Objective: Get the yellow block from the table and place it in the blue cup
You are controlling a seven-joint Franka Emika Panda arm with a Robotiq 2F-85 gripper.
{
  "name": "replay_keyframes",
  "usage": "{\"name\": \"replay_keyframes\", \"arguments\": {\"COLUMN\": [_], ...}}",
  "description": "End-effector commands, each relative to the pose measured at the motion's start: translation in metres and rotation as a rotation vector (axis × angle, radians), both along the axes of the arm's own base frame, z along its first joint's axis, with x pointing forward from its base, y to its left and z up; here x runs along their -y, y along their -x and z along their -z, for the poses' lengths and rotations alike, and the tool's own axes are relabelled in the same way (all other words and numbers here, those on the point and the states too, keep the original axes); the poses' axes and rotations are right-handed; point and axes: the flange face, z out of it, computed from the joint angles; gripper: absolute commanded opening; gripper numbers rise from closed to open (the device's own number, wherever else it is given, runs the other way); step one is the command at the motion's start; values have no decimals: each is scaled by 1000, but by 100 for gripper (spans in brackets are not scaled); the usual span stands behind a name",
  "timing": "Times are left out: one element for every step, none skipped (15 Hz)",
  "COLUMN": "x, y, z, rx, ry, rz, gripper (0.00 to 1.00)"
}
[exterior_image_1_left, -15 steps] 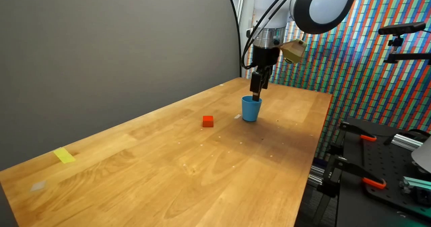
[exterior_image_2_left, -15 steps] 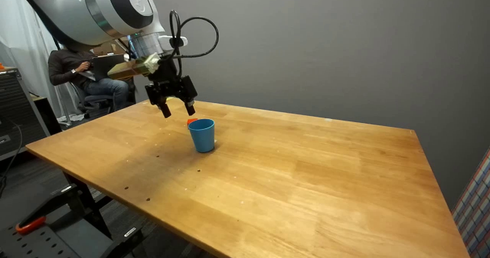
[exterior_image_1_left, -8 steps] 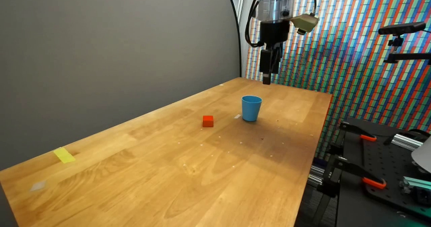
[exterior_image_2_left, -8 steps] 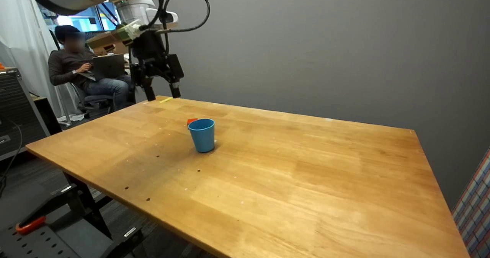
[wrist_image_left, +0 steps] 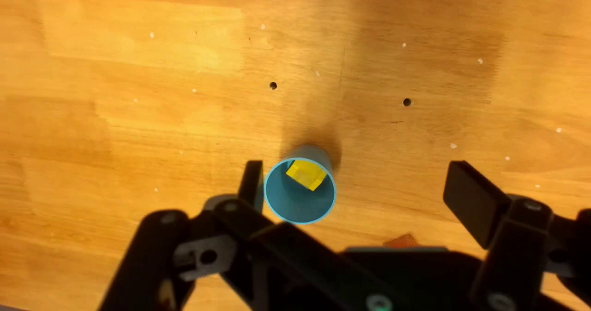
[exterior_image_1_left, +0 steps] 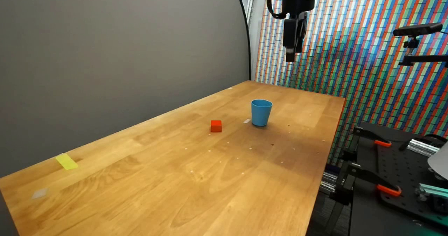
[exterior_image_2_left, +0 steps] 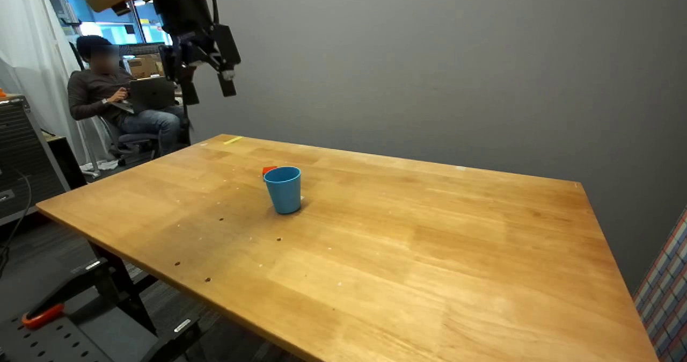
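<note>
Risen since the earlier frame: my pincer (exterior_image_2_left: 209, 92) hangs high above the wooden worktop (exterior_image_2_left: 429, 254)

Half a second ago both exterior views had it lower; the blue cup (exterior_image_1_left: 261, 113) stands upright where it stood then, and the red block (exterior_image_1_left: 216, 126) has kept its place.

For the yellow block (wrist_image_left: 306, 175) I go by the wrist view: looking down, I see it inside the blue cup, in the upper part of the opening. In both exterior views the cup's side hides it from me. Whether it lies flat or tilted, I cannot tell.

That same wrist view gives me the pincer's fingers (wrist_image_left: 475, 202) standing wide apart, and the gap shows in an exterior view. Where an exterior view has the pincer (exterior_image_1_left: 292, 56) side-on, one finger covers the other and I can't judge the gap.

I get the red block whole in an exterior view, apart from the cup; in an exterior view the cup (exterior_image_2_left: 283, 193) partly covers it, and the wrist view leaves me a corner past the pincer. A strip of yellow tape (exterior_image_1_left: 67, 161) lies flat by the worktop's edge in both exterior views. An exterior view also gives me a seated person (exterior_image_2_left: 88, 91) with a black laptop (exterior_image_2_left: 153, 93).
</note>
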Motion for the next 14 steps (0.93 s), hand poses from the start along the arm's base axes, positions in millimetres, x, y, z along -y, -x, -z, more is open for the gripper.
{"name": "replay_keyframes", "arguments": {"x": [-3, -5, -6, -8, -9, -10, -11, -9, -10, -10, -10, -10, -10, -10], "y": [11, 12, 13, 12, 12, 12, 12, 10, 10, 10, 11, 11, 10, 10], "z": [-33, -40, -45, -50, -54, -58, -62, -46, -47, -45, -43, -41, -41, -40], "rx": [18, 27, 35, 44, 49, 48, 51, 48, 50, 46, 41, 38, 37, 36], "ry": [-26, -53, -72, -93, -112, -129, -143, -108, -112, -111, -110, -110, -110, -109], "rz": [-34, -42, -46, -51, -50, -55, -52, -37, -38, -38, -38, -38, -39, -39], "gripper": [100, 100, 100, 100, 100, 100, 100, 100, 100, 100, 100, 100, 100, 100]}}
